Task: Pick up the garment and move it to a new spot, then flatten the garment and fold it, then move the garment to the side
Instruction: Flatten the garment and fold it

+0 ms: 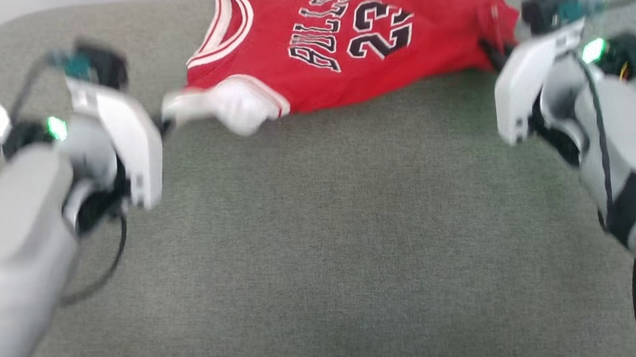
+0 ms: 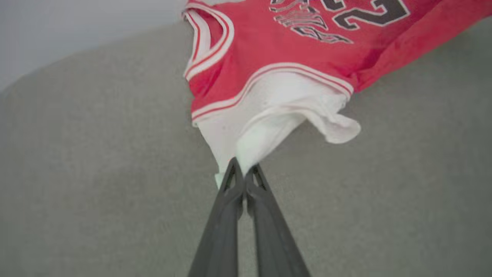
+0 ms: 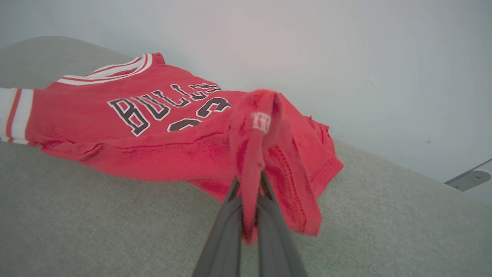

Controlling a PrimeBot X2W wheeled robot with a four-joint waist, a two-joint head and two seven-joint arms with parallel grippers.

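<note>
The garment (image 1: 341,40) is a bright red shirt printed with black letters and a number, lying crosswise at the far side of the grey-green cushion (image 1: 323,246). My left gripper (image 1: 165,121) is shut on its white sleeve end, which stretches toward it. In the left wrist view the two dark fingers pinch that white cloth at the left gripper (image 2: 243,171), below the garment's striped trim (image 2: 292,50). My right gripper (image 1: 494,55) is shut on the red hem at the other end. In the right wrist view a fold of the garment (image 3: 153,138) drapes between the fingers of the right gripper (image 3: 250,184).
The cushion has rounded far corners and ends just behind the garment, where a pale wall (image 3: 346,46) rises. A metal bracket (image 3: 467,179) sits beyond the cushion's edge in the right wrist view. Broad bare fabric lies between the arms and the near edge.
</note>
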